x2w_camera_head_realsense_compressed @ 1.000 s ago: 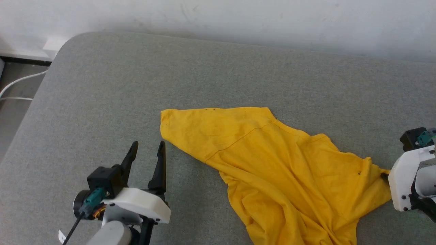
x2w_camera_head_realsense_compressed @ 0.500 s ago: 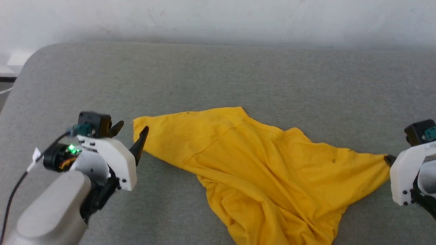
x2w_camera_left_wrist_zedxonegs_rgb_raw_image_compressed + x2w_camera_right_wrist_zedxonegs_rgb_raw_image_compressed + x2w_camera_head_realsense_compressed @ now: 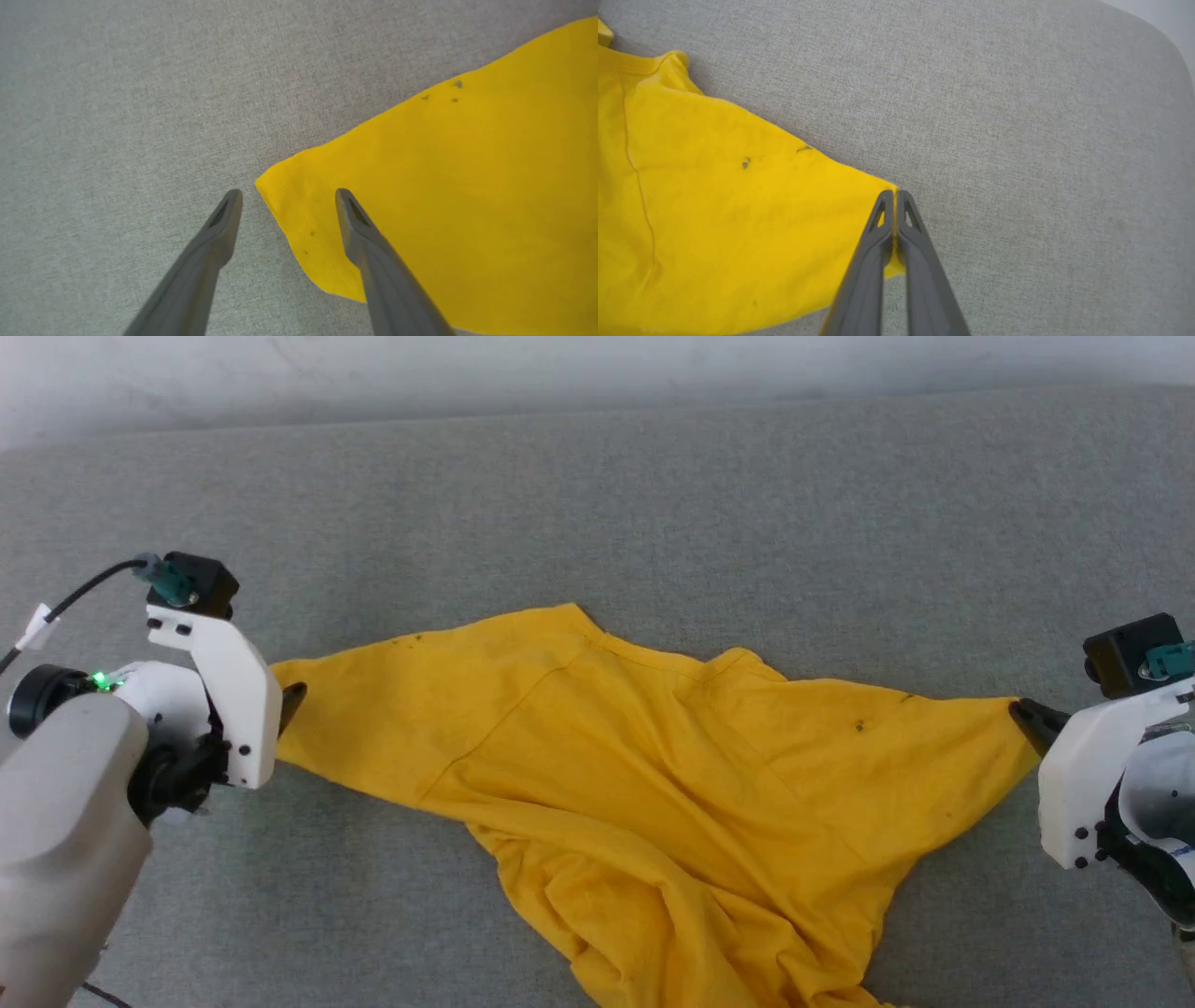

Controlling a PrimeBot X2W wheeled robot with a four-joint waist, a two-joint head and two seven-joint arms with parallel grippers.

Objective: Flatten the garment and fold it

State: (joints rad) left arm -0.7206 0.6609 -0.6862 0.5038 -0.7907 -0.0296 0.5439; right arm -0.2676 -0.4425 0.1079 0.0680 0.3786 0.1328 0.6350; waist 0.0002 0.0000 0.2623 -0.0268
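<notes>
In the head view, the garment (image 3: 653,784) is seen lying on the grey cushion (image 3: 597,476), stretched out between the two hands; its long way runs from left to right, with one end at each hand; the near part is bunched up in wrinkles, so it is not yet flat, and no fold has been made; the left gripper (image 3: 288,705) is placed at the left end; the right gripper (image 3: 1025,717) is set on the right tip.

In the left wrist view, the two fingers (image 3: 224,224) are held wide apart, one over the cushion and one over the yellow corner; nothing is gripped.

In the right wrist view, the fingers (image 3: 878,233) are pressed together, and a bit of yellow cloth is caught between them; the cloth is drawn to a point there.
</notes>
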